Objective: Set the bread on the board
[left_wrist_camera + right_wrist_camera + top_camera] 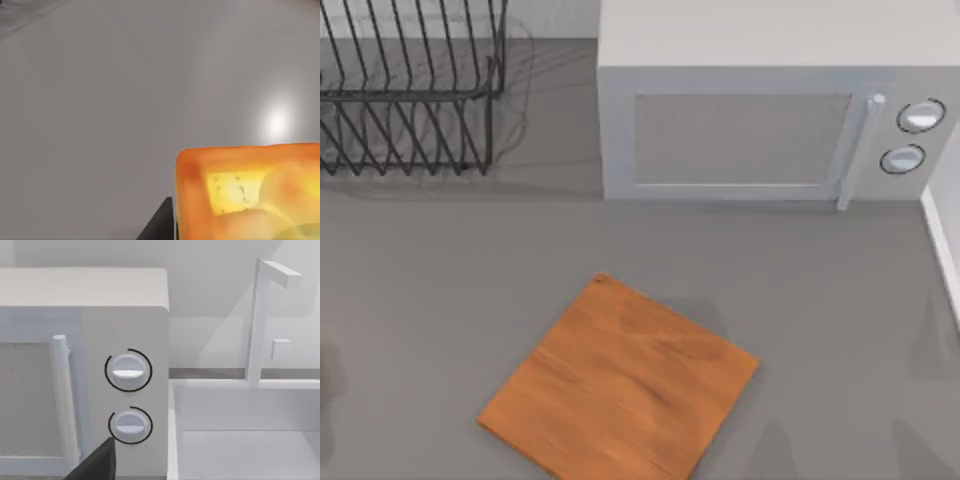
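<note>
Close against my left gripper (172,227), whose grip I cannot tell, the bread (250,192) could slip before reaching the board (620,385).

Mostly soft light. A bright glare spot sits on the tabletop (276,121) in the left wrist view. The rack (410,85) casts faint shadows; the bread (250,195) looks blurred.

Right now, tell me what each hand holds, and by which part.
The left wrist view shows the bread right up against the left hand, with one dark finger at its edge. Whether it is gripped cannot be told. The right wrist view faces the microwave and shows nothing held.
</note>
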Available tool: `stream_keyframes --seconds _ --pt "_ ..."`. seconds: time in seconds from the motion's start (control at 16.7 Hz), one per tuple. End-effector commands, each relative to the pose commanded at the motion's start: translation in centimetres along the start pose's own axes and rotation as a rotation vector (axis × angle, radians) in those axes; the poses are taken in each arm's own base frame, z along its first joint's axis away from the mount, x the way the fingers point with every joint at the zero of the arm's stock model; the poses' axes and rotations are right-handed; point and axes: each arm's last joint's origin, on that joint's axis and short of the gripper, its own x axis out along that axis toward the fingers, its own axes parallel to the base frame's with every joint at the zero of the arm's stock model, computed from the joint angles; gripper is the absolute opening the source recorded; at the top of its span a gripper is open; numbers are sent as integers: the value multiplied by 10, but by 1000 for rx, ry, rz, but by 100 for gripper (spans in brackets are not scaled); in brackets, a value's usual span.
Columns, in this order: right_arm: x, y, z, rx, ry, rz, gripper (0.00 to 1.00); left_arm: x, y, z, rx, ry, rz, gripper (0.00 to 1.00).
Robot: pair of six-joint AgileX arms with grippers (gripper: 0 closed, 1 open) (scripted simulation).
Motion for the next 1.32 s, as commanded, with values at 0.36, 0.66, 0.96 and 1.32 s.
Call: stream_keyframes --seconds 0.36,0.66,0.96,1.32 --pt "0 0 0 0 0 0 100 0 0 0 0 0 0 2" --pt "0 0 0 0 0 0 100 0 0 0 0 0 0 0" --pt "0 0 0 0 0 0 100 -6 1 4 20 7 22 0" --pt "0 0 0 0 0 0 100 -18 5 50 31 12 8 0"
